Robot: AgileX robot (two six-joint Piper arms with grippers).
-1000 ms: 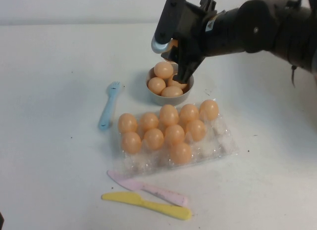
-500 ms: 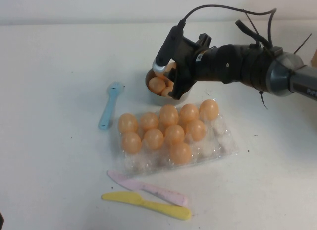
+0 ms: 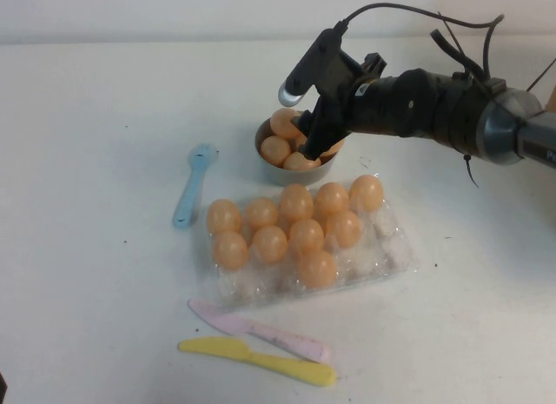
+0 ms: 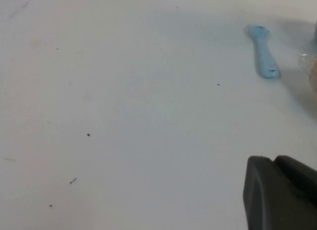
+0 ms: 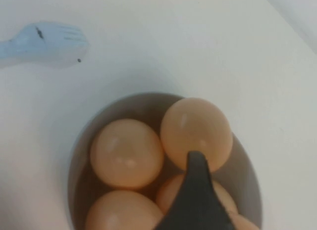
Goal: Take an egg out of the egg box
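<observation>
The clear plastic egg box (image 3: 395, 256) lies in the middle of the table, with several peach-orange eggs (image 3: 306, 235) in its far and left cups. Most of its near and right cups are empty. My right gripper (image 3: 317, 142) reaches down into the small grey bowl (image 3: 260, 143) just behind the box. In the right wrist view its dark tip (image 5: 195, 190) sits among several eggs (image 5: 126, 153) inside the bowl (image 5: 79, 156). I cannot see whether it holds one. My left gripper (image 4: 277, 190) is shut and empty over bare table, out of the high view.
A blue plastic fork (image 3: 191, 185) lies left of the bowl and also shows in the left wrist view (image 4: 262, 57). A pink knife (image 3: 261, 330) and a yellow knife (image 3: 261, 360) lie in front of the egg box.
My right gripper has come down from above the bowl into it. The eggs in the box have not moved.
</observation>
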